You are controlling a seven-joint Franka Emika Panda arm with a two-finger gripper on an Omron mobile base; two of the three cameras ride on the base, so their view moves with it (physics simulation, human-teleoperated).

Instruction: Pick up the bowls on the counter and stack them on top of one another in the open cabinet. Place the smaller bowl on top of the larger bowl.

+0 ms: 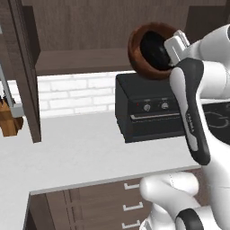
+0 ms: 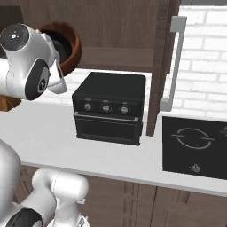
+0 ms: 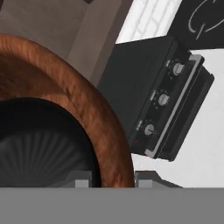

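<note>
The larger bowl, reddish-brown, hangs tipped on its side above the black oven, level with the cabinet shelf. My gripper is shut on its rim from the right. In the hand view the brown rim runs down between my two fingertips, one inside the bowl and one outside. From the right base view the bowl shows behind my wrist, in front of the open cabinet. The smaller bowl sits inside the larger one. The counter lies well below.
A black countertop oven stands under the held bowl, against the white brick wall. An open cabinet door hangs at the left, another with a white handle at the right. A cooktop and a knife block flank the counter.
</note>
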